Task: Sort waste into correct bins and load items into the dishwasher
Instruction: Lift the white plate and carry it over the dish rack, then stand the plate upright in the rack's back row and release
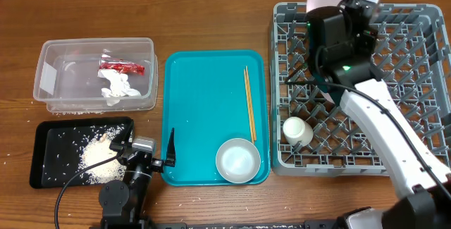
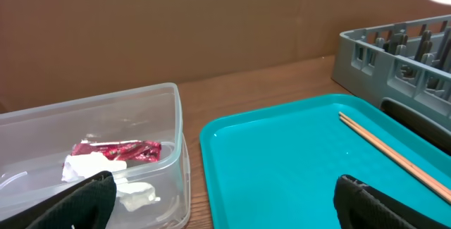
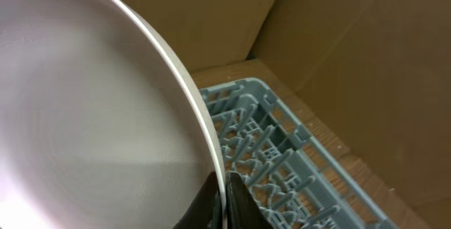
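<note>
Plate [image 3: 84, 116]: pale pink, tilted on edge, its rim pinched in the right gripper [image 3: 224, 194].
Right fingers: narrow, clamped on the plate's rim.
Rack [image 3: 282, 158]: grey, just below and beyond the right fingers; a cup [image 1: 297, 132] lay well apart in its near-left corner.
Left gripper [image 2: 225, 201]: fingers spread wide, holding nothing.
Teal tray [image 2: 282, 158]: straight ahead between the left fingers; chopsticks [image 2: 394, 151] lay ahead of the right-hand finger, and a bowl [image 1: 237, 160] sat out to its right.
Tub [image 2: 169, 116]: ahead of the left-hand finger, holding a red wrapper [image 2: 116, 149] and a tissue [image 2: 91, 167].
Black tray [image 1: 49, 172]: beside the left-hand finger, with rice [image 1: 95, 155] in it.
</note>
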You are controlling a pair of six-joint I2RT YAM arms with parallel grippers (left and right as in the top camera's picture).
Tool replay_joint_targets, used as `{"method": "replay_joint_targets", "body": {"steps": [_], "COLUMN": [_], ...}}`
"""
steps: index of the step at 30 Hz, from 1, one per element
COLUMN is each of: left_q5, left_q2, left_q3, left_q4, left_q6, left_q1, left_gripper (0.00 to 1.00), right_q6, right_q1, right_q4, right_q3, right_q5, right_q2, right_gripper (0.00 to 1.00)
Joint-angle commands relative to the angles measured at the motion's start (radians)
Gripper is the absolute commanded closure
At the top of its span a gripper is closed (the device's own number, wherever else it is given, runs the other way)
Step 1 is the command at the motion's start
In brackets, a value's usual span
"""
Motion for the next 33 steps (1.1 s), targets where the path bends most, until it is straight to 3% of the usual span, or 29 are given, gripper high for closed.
{"method": "replay_joint_targets", "body": {"steps": [1,16,20,25,33], "left_q5": [0.008,0.007,0.006,0.007,0.008], "left_q2": [-0.011,-0.011,-0.011,-0.011,-0.011], "left_q3": [-0.008,-0.008,-0.008,-0.008,-0.008], "left_q4": [0.004,0.003,0.004,0.004,0.003], "left_q6": [0.019,0.019,0.019,0.019,0.019], "left_q1": [0.007,0.007,0.007,0.007,0.007], "left_gripper": [0.00,0.00,0.00,0.00,0.00], "right_q6": [-0.064,-0.020,-0.004,0.083,0.074], "right_q1": [0.000,0.151,0.182,0.171,0.090], "right_q4": [-0.010,-0.244,-0.262,-0.286,-0.237], "right_q3": [0.008,0.008,0.008,0.009,0.051], "right_q5": [0.062,-0.030,-0.047,-0.100,-0.014], "right_q2": [0.056,0.114,0.114,0.114,0.113], "right_gripper": [0.96,0.96,0.91,0.96,0.96]}}
